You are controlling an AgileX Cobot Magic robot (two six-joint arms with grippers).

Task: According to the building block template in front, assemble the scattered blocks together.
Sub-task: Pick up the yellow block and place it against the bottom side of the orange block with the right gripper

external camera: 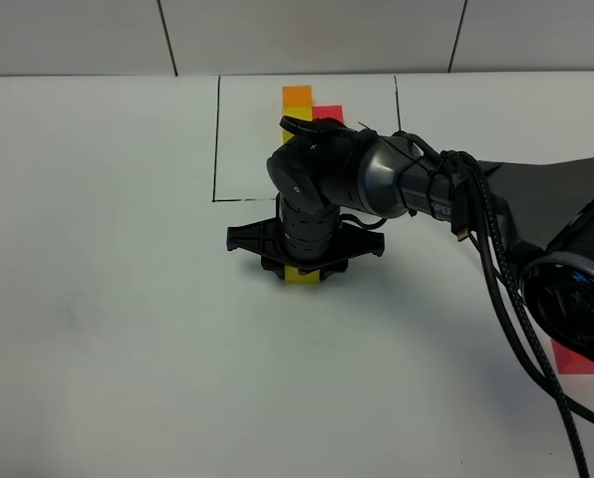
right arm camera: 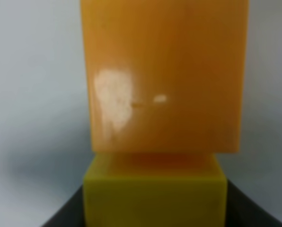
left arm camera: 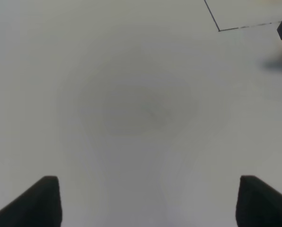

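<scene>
1. Here the right gripper (external camera: 304, 261) points down and squeezes the yellow block (right arm camera: 155, 198) between its fingers.
2. The orange block (right arm camera: 164, 75) touches the yellow one.
3. The red block (external camera: 576, 360) lies far off, half hidden by the right arm (external camera: 536, 209).
4. The template (external camera: 312, 105) sits in its black frame (external camera: 215, 139) beyond the gripper.
5. The left gripper (left arm camera: 148, 203) is partly open over the white table (left arm camera: 131, 94).

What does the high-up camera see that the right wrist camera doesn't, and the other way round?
Only the high camera shows the building block template in its black outline, the loose red block near the right edge, and the right arm. Only the right wrist camera shows the orange block; from above, the arm hides it. Both show the yellow block, which touches the orange one in the wrist view.
</scene>
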